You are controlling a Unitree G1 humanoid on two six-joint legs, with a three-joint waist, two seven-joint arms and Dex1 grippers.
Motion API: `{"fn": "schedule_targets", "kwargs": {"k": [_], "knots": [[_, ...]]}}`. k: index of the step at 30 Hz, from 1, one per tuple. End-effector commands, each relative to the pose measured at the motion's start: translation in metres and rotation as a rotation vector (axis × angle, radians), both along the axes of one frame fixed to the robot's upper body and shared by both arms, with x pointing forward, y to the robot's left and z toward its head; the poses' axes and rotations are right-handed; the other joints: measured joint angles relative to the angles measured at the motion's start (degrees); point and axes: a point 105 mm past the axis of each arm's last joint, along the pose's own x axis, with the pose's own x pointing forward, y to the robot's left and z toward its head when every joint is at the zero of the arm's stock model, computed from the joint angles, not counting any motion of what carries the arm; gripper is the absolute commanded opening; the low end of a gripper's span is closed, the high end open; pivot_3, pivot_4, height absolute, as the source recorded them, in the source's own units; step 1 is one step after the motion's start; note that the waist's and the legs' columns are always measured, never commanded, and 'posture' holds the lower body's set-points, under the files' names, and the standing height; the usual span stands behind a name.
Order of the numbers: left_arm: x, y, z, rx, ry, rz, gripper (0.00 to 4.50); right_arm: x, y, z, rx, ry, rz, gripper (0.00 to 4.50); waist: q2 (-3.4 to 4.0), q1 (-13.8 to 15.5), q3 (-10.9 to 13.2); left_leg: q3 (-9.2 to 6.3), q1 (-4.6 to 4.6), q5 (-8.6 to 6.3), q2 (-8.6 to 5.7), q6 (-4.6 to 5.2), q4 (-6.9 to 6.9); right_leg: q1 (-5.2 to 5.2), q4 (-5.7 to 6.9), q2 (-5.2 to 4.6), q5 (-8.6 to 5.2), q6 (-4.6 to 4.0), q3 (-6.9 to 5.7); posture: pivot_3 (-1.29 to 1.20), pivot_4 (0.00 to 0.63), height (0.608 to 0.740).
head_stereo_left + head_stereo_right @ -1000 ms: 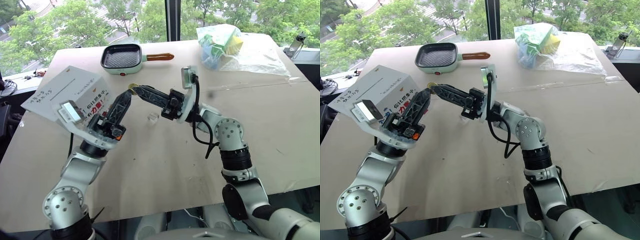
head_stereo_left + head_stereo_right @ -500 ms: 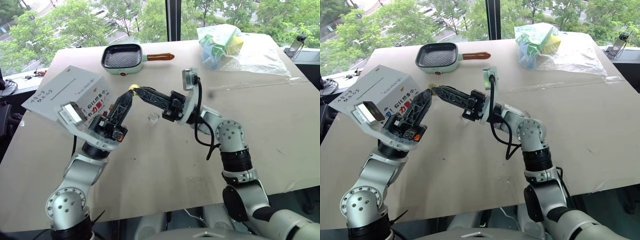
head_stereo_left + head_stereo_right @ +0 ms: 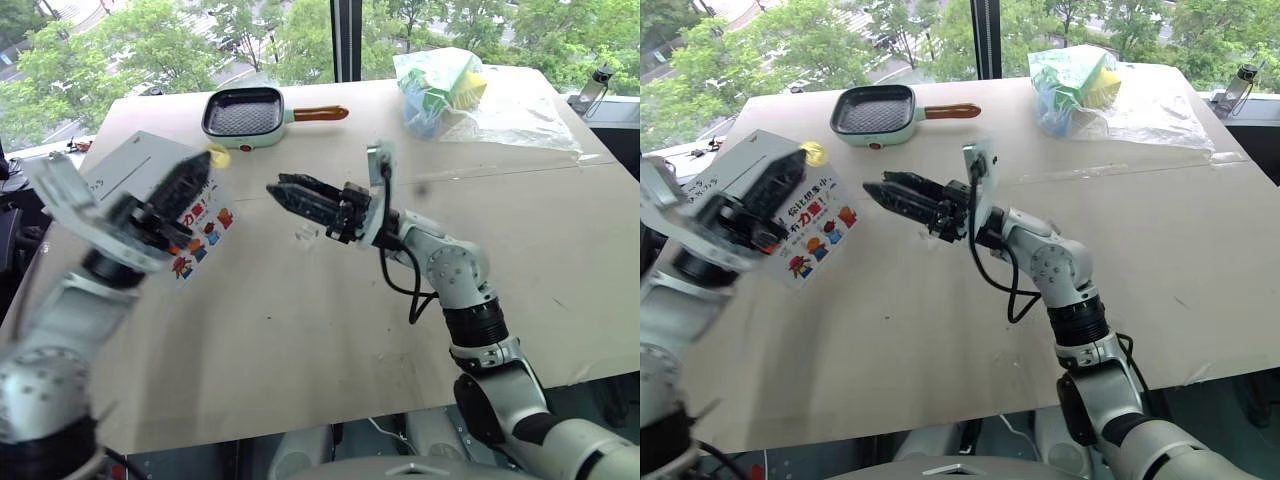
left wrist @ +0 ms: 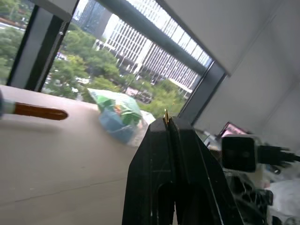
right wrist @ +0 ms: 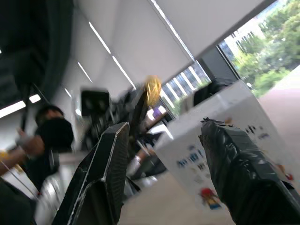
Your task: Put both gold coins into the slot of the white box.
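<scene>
White box (image 3: 150,185) with red characters; yellow-gold coin (image 3: 218,157); pale green pan (image 3: 243,113).

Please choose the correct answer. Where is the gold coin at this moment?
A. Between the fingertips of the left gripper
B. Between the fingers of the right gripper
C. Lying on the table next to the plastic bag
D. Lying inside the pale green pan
A: the gold coin sits pinched at the tip of the left gripper, while the right gripper stands open and empty.
</scene>
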Motion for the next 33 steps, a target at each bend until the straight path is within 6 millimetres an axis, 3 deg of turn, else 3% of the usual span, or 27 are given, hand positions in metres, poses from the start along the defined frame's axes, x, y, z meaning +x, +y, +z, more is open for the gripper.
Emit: {"fn": "schedule_targets", "kwargs": {"k": [1,5,9,18,24,33], "knots": [[-0.002,0.036,0.034,0.226,-0.027,0.069,0.0,-0.007,0.006,0.008,-0.112,-0.376,-0.054,2.62,-0.02,-0.1,0.0,0.02,-0.01,0.0,0.0,0.0,0.0,-0.03,0.01,0.03,0.0,0.0,0.01,0.0,0.15,0.721],[0.012,0.084,0.044,0.45,0.074,0.202,0.0,-0.004,0.007,0.021,-0.123,-0.537,-0.125,2.62,0.12,-0.4,0.1,0.1,0.03,0.0,0.0,0.0,-0.14,-0.08,-0.01,0.25,-0.01,0.01,0.1,0.0,0.15,0.721],[0.018,0.12,0.037,0.646,0.173,0.217,0.0,-0.005,0.01,0.03,-0.152,-0.591,-0.148,2.62,0.1,-0.7,0.1,0.1,0.07,0.0,0.02,-0.02,-0.29,-0.1,-0.04,0.24,-0.01,0.0,0.13,0.0,0.15,0.721],[0.028,0.153,0.017,0.711,0.276,0.136,0.0,-0.011,0.019,0.037,-0.155,-0.605,-0.161,2.62,-0.03,-1.2,0.1,0.0,-0.12,0.0,0.01,-0.03,-0.38,-0.21,-0.14,0.01,-0.01,0.0,-0.05,0.0,0.15,0.721],[0.036,0.164,-0.005,0.75,0.362,0.125,0.0,-0.01,0.018,0.031,-0.187,-0.617,-0.178,2.62,-0.03,-1.6,0.1,0.01,-0.11,0.0,0.01,-0.02,-0.35,-0.24,-0.07,0.01,-0.01,0.0,-0.05,0.0,0.15,0.721],[0.038,0.168,-0.021,0.694,0.419,0.096,0.0,-0.009,0.016,0.03,-0.2,-0.621,-0.18,2.62,-0.08,-1.7,0.1,0.01,-0.08,0.0,0.01,-0.02,-0.17,-0.22,0.08,0.01,-0.01,0.01,-0.01,0.0,0.15,0.721]]}}
